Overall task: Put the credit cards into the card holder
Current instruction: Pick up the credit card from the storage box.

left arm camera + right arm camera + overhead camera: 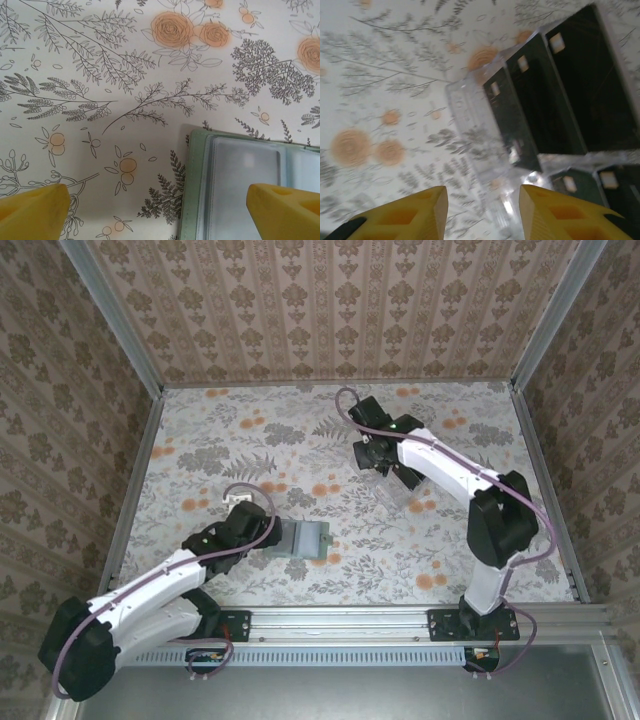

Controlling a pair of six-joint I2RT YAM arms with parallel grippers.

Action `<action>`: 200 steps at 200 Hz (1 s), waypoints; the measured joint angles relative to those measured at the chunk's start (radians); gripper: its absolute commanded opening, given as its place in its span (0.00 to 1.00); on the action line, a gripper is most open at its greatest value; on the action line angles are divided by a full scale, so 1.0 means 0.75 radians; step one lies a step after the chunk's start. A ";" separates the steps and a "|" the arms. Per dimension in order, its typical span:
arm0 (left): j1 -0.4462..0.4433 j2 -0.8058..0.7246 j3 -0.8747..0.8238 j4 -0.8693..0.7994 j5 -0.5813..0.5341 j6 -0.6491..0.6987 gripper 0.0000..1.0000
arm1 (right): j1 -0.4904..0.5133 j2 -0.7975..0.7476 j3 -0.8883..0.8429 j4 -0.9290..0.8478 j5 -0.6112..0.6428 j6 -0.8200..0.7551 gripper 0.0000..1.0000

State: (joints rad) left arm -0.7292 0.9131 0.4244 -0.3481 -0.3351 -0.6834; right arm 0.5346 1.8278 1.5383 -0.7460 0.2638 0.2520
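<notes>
Credit cards (560,95), black with small pale chips, are sitting in the compartments of a clear plastic tray (470,107) just beyond the right jaws, which are hovering partly spread, pinching nothing. Left jaws are gaping wide, straddling one edge of the sage-green card holder (235,185), which is lying open, clear pockets up, on the floral counter (100,75), well apart from the tray.

free: table (250,440) left-centre | blocked: tray (400,495), card holder (305,538) | bounds: walls (330,310)
</notes>
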 measured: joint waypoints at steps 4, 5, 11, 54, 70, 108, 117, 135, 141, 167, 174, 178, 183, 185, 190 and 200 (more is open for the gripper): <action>0.002 0.003 0.001 0.000 0.004 0.001 1.00 | 0.000 0.018 0.015 -0.006 0.020 -0.013 0.42; 0.003 0.003 0.001 0.000 0.006 0.002 1.00 | 0.000 0.025 0.020 -0.008 0.027 -0.017 0.42; 0.007 0.006 0.002 -0.001 0.013 0.006 1.00 | 0.000 0.052 0.041 -0.016 0.054 -0.033 0.42; 0.030 0.006 0.003 0.000 0.043 0.016 1.00 | -0.009 0.210 0.146 -0.055 0.189 -0.127 0.40; 0.034 0.006 0.003 0.001 0.050 0.020 1.00 | -0.013 0.251 0.174 -0.064 0.205 -0.144 0.40; 0.045 0.006 0.003 0.006 0.067 0.025 1.00 | -0.026 0.301 0.200 -0.064 0.227 -0.169 0.39; 0.048 0.006 0.003 0.006 0.069 0.025 1.00 | -0.028 0.306 0.202 -0.064 0.228 -0.170 0.39; 0.050 0.015 0.003 0.011 0.070 0.025 1.00 | -0.033 0.316 0.202 -0.064 0.228 -0.178 0.36; 0.050 0.017 0.003 0.014 0.070 0.025 1.00 | -0.034 0.320 0.202 -0.064 0.228 -0.181 0.36; 0.050 0.024 0.003 0.022 0.075 0.025 1.00 | -0.036 0.332 0.202 -0.064 0.211 -0.193 0.30; 0.050 0.026 0.003 0.025 0.077 0.025 1.00 | -0.036 0.333 0.202 -0.065 0.199 -0.194 0.29; 0.050 0.026 0.003 0.026 0.079 0.025 1.00 | -0.036 0.333 0.202 -0.065 0.195 -0.193 0.27; 0.050 0.026 0.003 0.026 0.079 0.025 1.00 | -0.036 0.333 0.202 -0.064 0.191 -0.194 0.26; 0.049 0.026 0.003 0.026 0.079 0.025 1.00 | -0.036 0.333 0.202 -0.064 0.191 -0.193 0.26; 0.049 0.026 0.003 0.027 0.080 0.026 1.00 | -0.036 0.333 0.202 -0.064 0.185 -0.194 0.25; 0.050 0.026 0.003 0.027 0.081 0.025 1.00 | -0.036 0.333 0.202 -0.064 0.174 -0.194 0.24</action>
State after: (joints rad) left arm -0.6918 0.9325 0.4263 -0.3275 -0.2745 -0.6643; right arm 0.5079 2.0777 1.6897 -0.7940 0.3943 0.1066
